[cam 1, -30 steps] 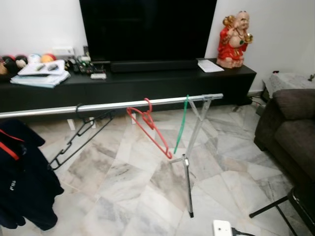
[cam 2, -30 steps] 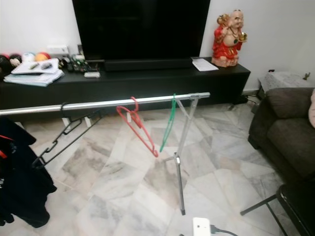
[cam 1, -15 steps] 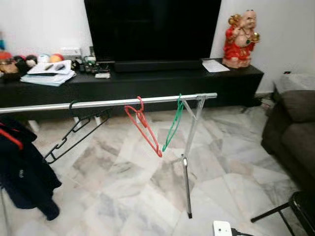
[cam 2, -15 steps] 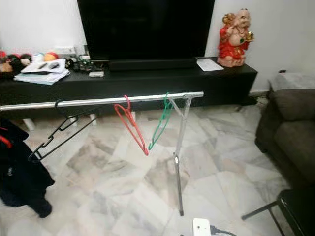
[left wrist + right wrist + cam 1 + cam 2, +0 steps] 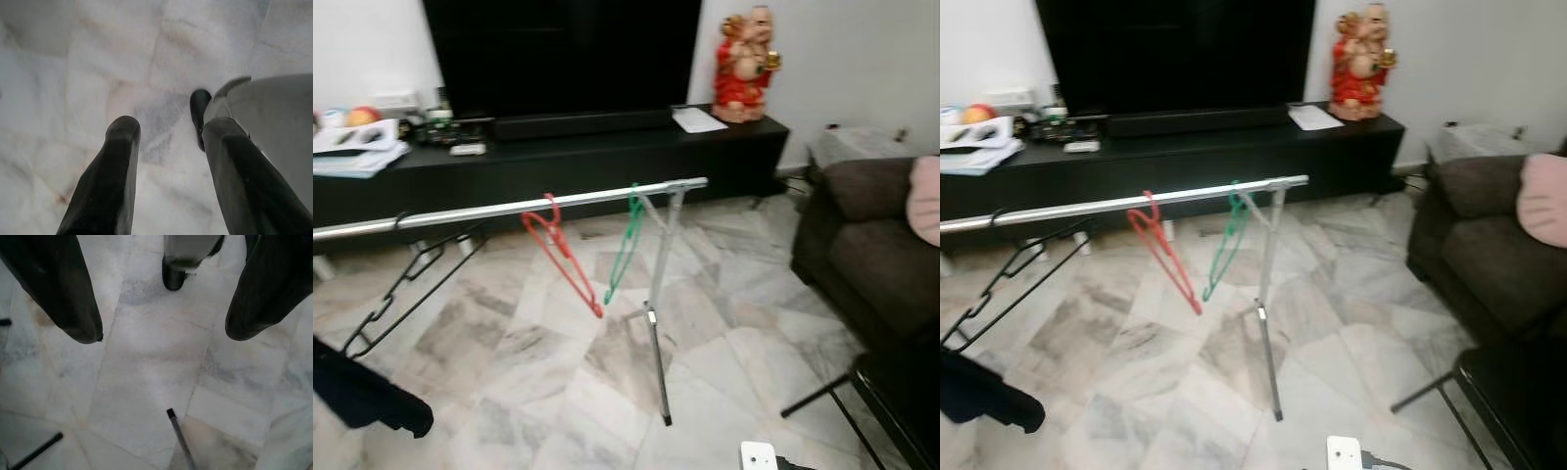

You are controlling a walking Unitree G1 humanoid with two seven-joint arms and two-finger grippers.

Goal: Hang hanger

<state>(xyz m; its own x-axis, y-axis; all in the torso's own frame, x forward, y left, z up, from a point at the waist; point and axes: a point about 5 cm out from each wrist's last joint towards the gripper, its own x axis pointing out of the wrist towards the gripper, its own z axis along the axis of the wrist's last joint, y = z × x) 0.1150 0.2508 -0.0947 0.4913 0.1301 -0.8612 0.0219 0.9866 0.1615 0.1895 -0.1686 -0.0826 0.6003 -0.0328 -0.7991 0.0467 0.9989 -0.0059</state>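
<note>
Silver rail [image 5: 509, 209] crossing the left half of the head views, level, propped at its right end on a thin stand [image 5: 656, 323] planted on the marble floor [image 5: 538, 392].

3 hangers hooked over the rail: black hanger [image 5: 391, 294] far left, tilted and reaching toward the lower left; red hanger [image 5: 563, 259] near the middle, slanting down to the right; green hanger [image 5: 625, 245] just beside the stand, apart from the red one.

Dark garment [image 5: 362, 397] bunched at the lower left edge, below the black hanger.

Behind the rail, long black worktop [image 5: 607, 157] along the wall, carrying a large dark TV [image 5: 558, 54], a red figurine [image 5: 742, 54] at upper right, and papers [image 5: 697, 119] just beside it.

Brown sofa [image 5: 871, 255] at the right edge, with a pink cushion [image 5: 1542, 196] on it.

Left end effector [image 5: 168, 137] pointing down at bare marble, its 2 fingers [image 5: 110, 181] spread apart, gripping nothing.

Right end effector [image 5: 164, 335] likewise over the floor, fingers [image 5: 58, 289] wide apart and empty.
</note>
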